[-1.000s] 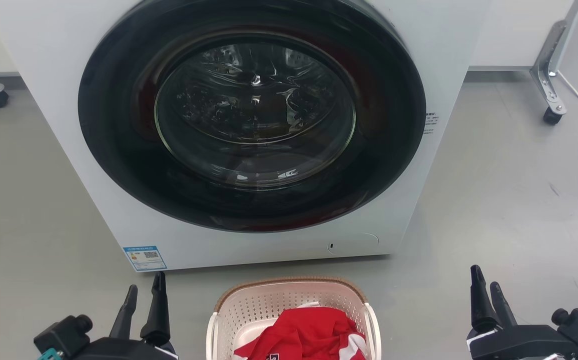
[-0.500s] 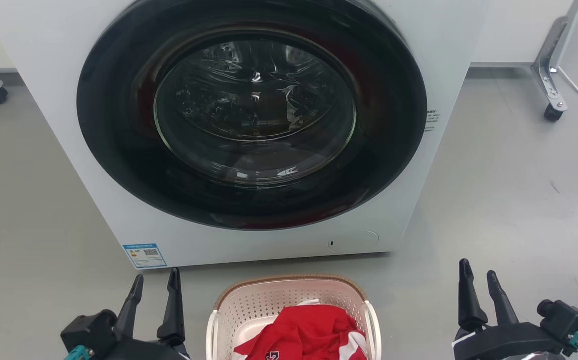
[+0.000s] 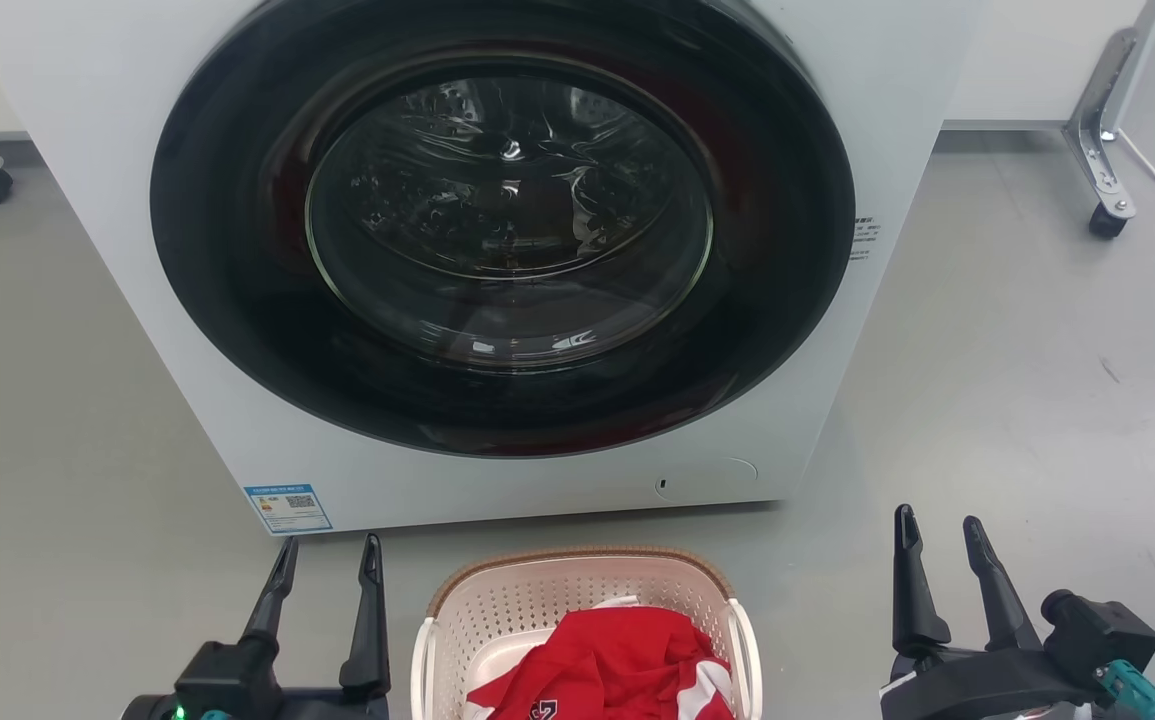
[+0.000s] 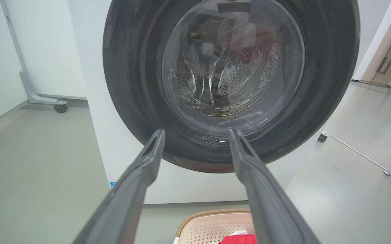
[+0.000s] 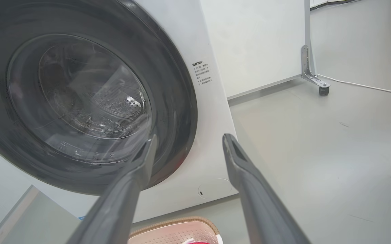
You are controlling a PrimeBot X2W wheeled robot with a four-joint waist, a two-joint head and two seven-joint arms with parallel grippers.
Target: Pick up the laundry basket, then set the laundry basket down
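I've just moved left gripper [image 3: 329, 545] & right gripper [image 3: 938, 520] inward, both open, empty. The laundry basket [image 3: 537, 605] sits on floor [image 3: 987, 400] btw them, before the washer [image 3: 507, 220]; I reckon handle grab's next.

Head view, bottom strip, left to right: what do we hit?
left claw, open → laundry basket → right claw, open
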